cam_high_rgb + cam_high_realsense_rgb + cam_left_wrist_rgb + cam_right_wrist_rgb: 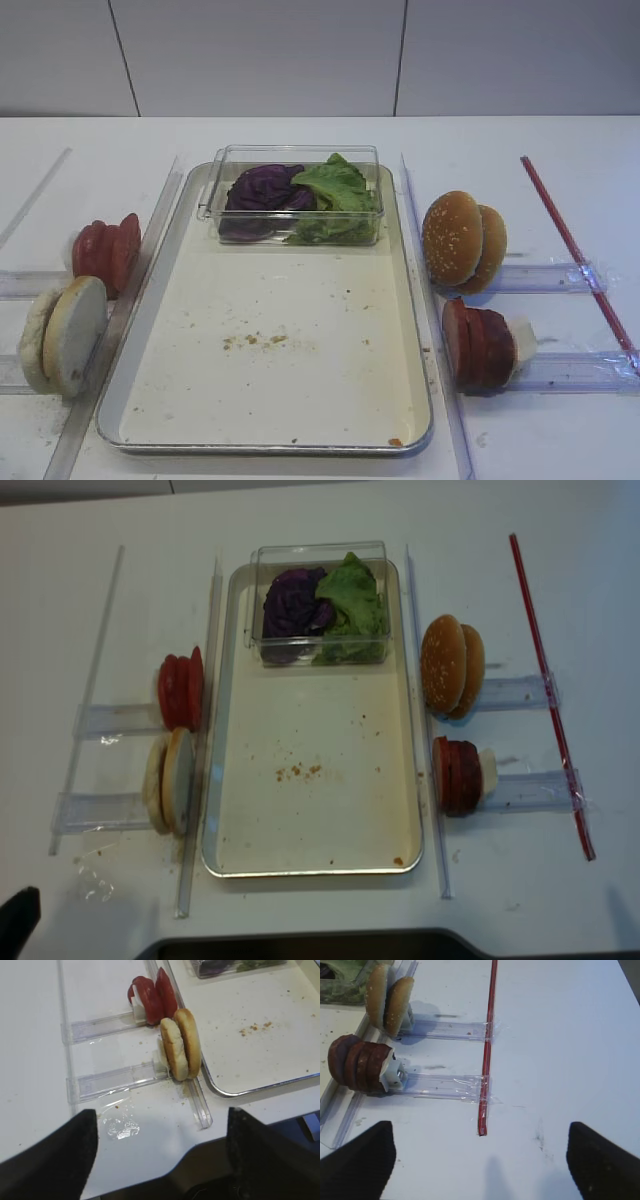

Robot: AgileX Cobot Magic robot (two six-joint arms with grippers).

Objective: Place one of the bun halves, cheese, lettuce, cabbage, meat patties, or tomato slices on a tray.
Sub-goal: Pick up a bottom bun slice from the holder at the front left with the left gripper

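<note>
Left gripper [160,1160] jaws spread, empty. Bun halves [180,1044] stand on edge ahead of it — just outside the tray [260,1091] rim, left arm nearer. Right gripper [480,1160] jaws spread, empty.

A staged lab bench is suggested, probably for robot trials; burger parts are lined up in taped clear holders [560,275] on a plain white table [300,135]; bare panelled walls [260,55] are seen behind.

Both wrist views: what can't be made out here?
- Right end effector: only the dark fingertips show at the bottom edge; the body is cut off.
- Left end effector: likewise cut off by the bottom edge.
- Lettuce: blurred, cropped at the top-left corner.
- Cabbage: cut off by the top edge.
</note>
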